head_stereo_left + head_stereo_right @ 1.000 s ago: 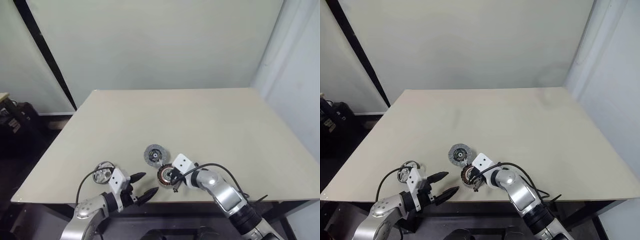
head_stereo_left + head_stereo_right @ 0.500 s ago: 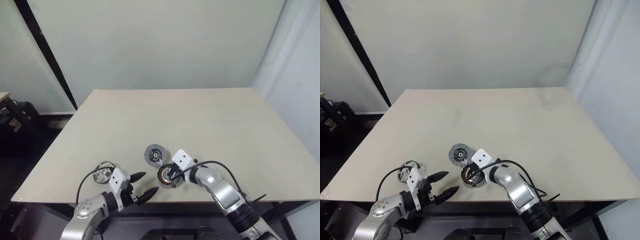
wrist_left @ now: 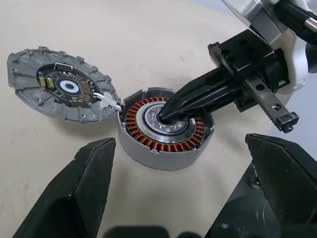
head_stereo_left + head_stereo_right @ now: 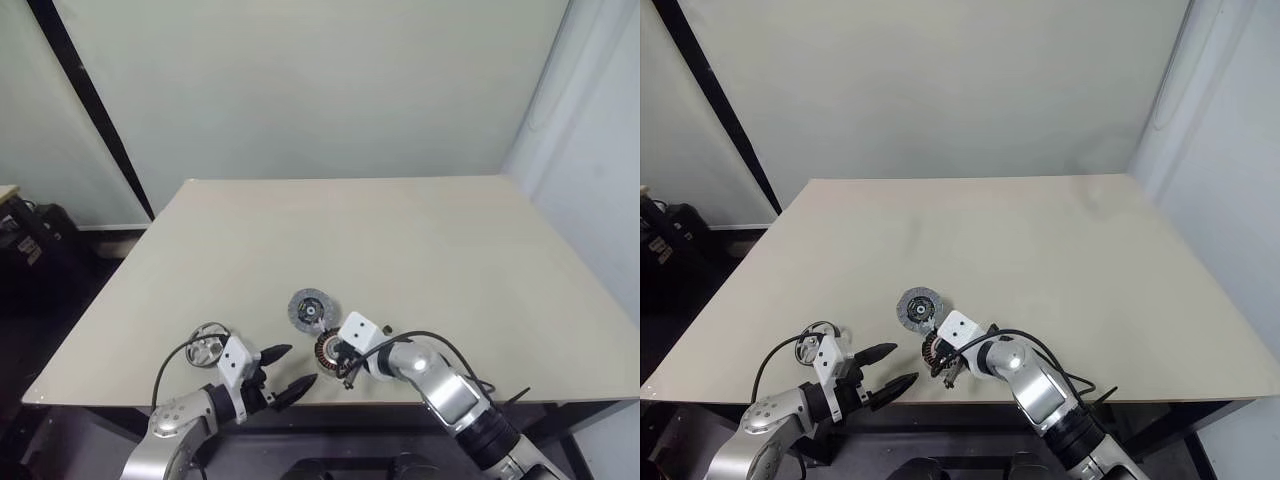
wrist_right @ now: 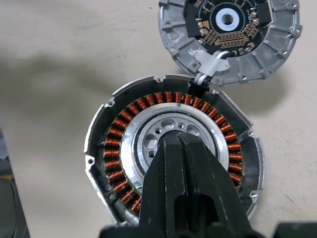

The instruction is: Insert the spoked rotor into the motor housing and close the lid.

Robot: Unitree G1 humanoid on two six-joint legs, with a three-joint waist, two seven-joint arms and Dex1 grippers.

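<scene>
Even soft overhead light, no glare; faint shadows on table (image 4: pixel 420 250); wrist views sharp.

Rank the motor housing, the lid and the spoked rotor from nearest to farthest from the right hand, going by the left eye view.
1. The motor housing: the shut right hand has its tips at the housing's centre hub.
2. The lid: lying open just beyond the housing, farther up the table.
3. The spoked rotor: far off to the left, beside the left hand.

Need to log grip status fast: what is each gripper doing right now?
Left gripper: open, holding nothing.
Right gripper: shut, holding nothing, its black tips at the silver centre hub of the round copper-wound motor housing.
</scene>
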